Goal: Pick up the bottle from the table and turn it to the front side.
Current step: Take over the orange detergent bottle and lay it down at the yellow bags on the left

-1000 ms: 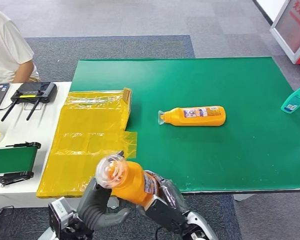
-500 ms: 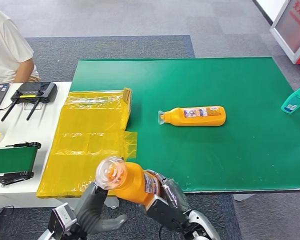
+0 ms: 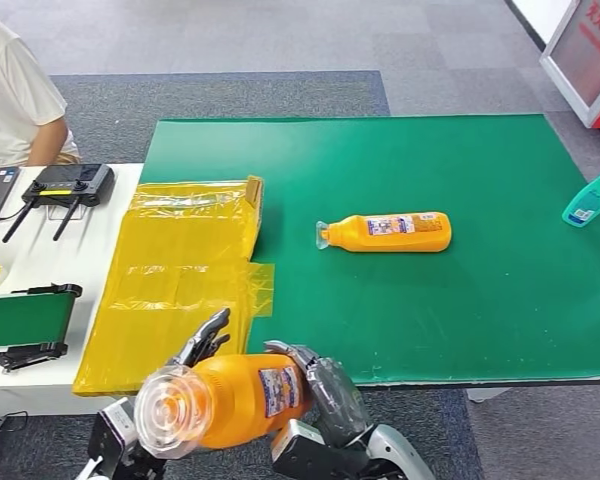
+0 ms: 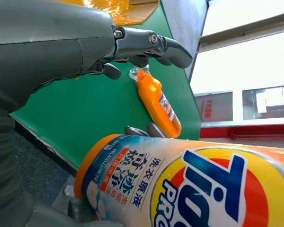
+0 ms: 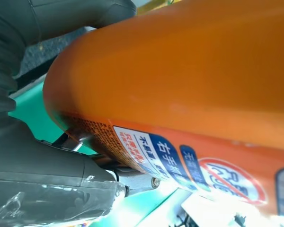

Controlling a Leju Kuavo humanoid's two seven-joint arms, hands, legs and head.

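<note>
At the near edge, the left hand is spread open beside the orange plastic detergent bottle. The right hand grips that bottle's base off the green worktop, clear cap pointing left.

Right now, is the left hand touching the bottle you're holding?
Cannot tell. In the head view the left hand sits behind the held bottle, fingers spread, its edge hidden. The left wrist view shows fingers away from it, the palm hidden.

Grey carpet floor (darker panel beneath), green table, white side desk.
</note>
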